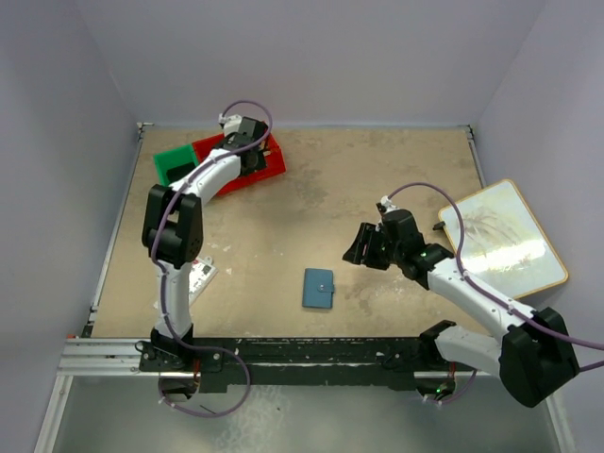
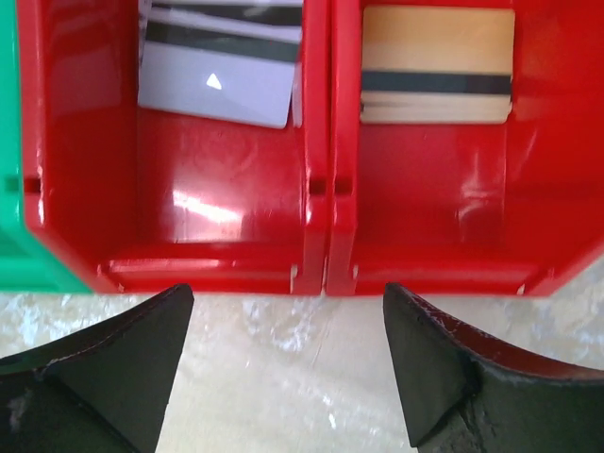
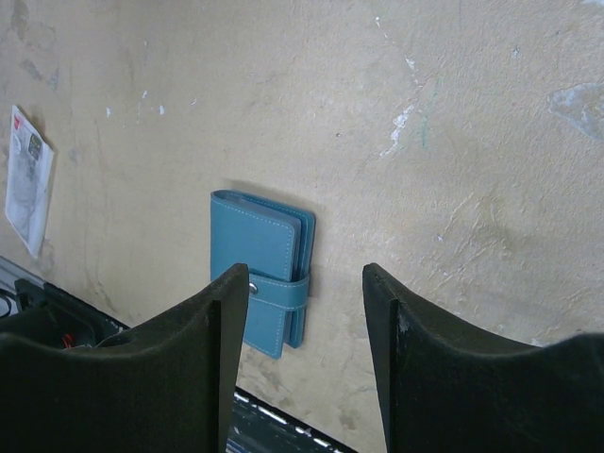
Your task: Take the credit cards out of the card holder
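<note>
Logged silver-grey credit card and gold credit card in red bins. Card holder clasped shut on desk; contents unseen. Left claw wide, empty. Right claw half open, empty.

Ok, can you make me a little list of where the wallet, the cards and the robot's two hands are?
card holder: closed, strap fastened, flat on the table
silver-grey cards: in the left red compartment
gold card: in the right red compartment
left gripper: open, empty, in front of both compartments
right gripper: open, empty, hovering near the card holder
</note>
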Action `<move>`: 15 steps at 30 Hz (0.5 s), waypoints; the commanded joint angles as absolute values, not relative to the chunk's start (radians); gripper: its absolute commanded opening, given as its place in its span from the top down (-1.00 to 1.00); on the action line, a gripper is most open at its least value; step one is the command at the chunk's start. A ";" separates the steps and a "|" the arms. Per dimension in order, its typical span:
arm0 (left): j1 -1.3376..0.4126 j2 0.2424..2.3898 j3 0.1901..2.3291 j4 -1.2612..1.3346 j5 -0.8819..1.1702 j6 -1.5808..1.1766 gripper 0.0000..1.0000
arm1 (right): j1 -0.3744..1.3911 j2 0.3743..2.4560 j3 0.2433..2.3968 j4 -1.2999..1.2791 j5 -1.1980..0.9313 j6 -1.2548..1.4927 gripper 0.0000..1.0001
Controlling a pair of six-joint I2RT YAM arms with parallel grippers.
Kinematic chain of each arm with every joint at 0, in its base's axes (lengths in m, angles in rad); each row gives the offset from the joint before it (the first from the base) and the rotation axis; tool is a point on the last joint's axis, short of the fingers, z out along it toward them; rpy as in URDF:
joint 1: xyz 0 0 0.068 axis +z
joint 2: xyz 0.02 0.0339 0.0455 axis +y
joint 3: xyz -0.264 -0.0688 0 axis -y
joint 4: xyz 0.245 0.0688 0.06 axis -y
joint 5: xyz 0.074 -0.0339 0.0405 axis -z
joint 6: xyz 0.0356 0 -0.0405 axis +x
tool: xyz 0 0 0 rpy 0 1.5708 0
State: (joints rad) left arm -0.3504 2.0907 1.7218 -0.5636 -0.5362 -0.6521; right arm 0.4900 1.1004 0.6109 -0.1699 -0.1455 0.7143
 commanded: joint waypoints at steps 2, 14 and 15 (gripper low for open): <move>-0.325 2.165 1.857 -0.548 -0.540 -0.617 -0.55 | 0.489 1.094 0.624 -0.162 -0.143 0.699 -0.10; -0.306 2.259 1.900 -0.535 -0.499 -0.601 -0.31 | 0.488 1.142 0.637 -0.167 -0.143 0.679 -0.11; -0.307 2.261 1.899 -0.534 -0.495 -0.601 -0.28 | 0.489 1.143 0.634 -0.166 -0.144 0.679 -0.11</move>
State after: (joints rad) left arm -0.3141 2.2627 1.8572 -0.5537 -0.5064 -0.6247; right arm 0.4900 1.1351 0.6109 -0.1745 -0.1478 0.6994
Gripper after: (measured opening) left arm 0.662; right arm 0.551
